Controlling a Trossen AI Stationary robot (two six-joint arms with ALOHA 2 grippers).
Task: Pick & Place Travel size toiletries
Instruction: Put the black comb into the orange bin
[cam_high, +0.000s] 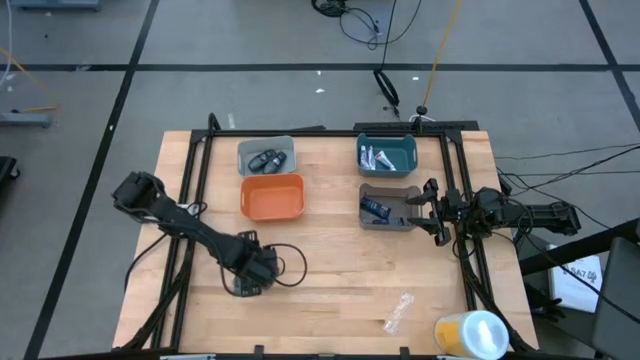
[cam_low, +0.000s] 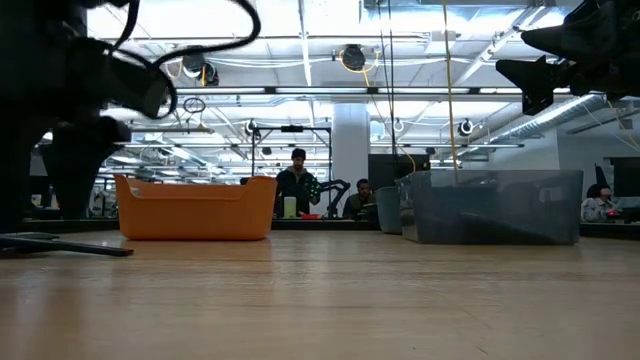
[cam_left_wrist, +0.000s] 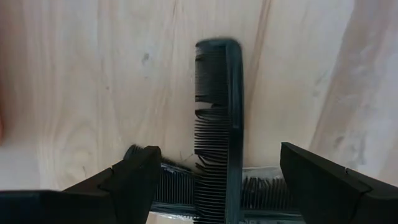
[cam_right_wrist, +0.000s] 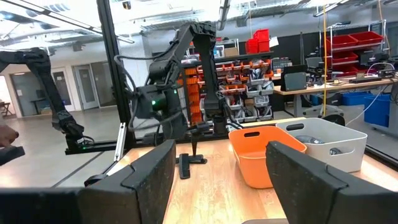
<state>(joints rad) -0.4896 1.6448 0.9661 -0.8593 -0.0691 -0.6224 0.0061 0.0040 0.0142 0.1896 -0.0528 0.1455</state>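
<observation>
Left gripper (cam_left_wrist: 214, 180) is hovering, fingers spread, over two crossed black combs (cam_left_wrist: 217, 124) on the bench (cam_high: 330, 260); right gripper (cam_high: 428, 210), fingers spread, is waiting beside the grey bin (cam_high: 385, 190).

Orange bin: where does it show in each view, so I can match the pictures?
High view: orange bin, left of centre, just below the grey bin.
Low view: orange bin, left of centre on the table.
Left wrist view: just a sliver at the left edge; black combs on the wood.
Right wrist view: orange bin, right of centre.
Shared landmark: the grey bin next to it.
</observation>
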